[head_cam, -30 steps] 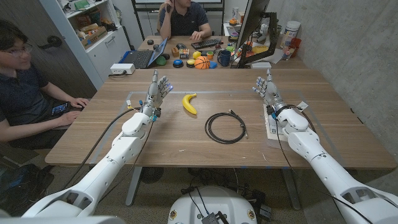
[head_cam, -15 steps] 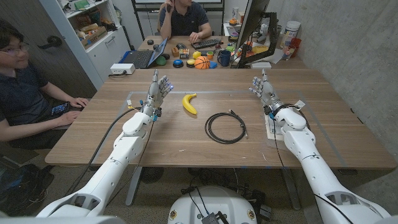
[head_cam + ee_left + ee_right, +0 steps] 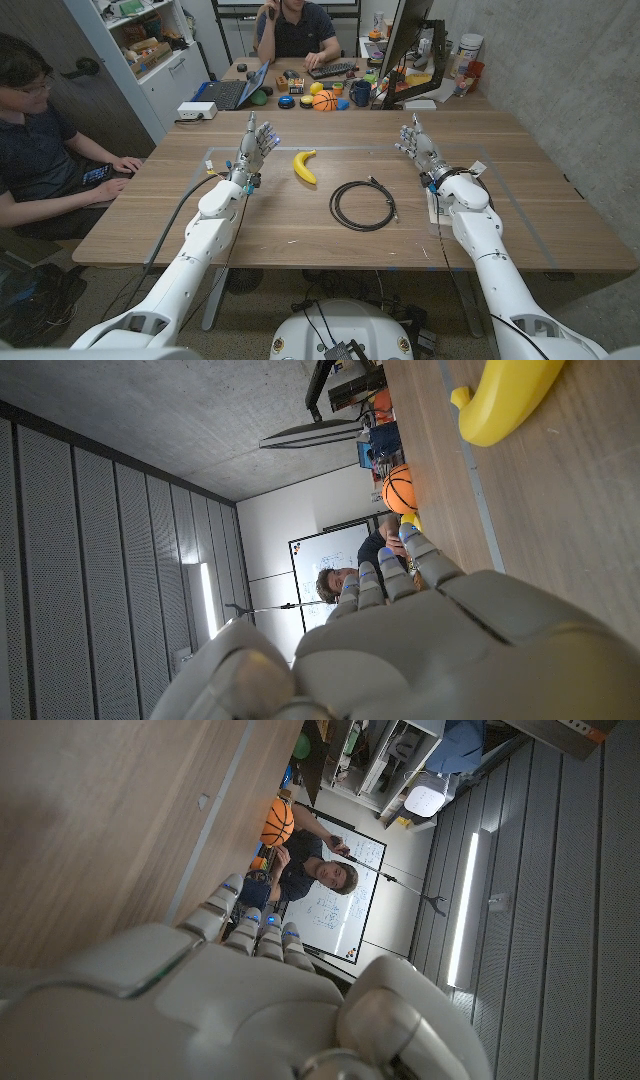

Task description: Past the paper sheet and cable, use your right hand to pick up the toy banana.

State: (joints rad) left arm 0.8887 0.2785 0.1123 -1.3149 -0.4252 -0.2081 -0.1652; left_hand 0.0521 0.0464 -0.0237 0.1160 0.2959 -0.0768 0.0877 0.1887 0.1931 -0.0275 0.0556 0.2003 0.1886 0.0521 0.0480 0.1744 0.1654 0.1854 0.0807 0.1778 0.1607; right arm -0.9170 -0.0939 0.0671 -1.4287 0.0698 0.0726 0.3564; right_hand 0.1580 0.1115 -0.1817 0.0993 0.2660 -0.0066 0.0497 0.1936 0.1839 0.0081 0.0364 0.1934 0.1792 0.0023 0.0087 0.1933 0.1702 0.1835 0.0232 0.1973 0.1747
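Your right hand (image 3: 417, 143) stands empty at the table's right side, fingers apart and pointing away from you, well apart from the toy banana (image 3: 305, 165). The banana lies left of it, just beyond the coiled black cable (image 3: 363, 204). The paper sheet (image 3: 437, 204) sits under your right forearm. Your left hand (image 3: 253, 146) waits with fingers spread, near the banana's left.
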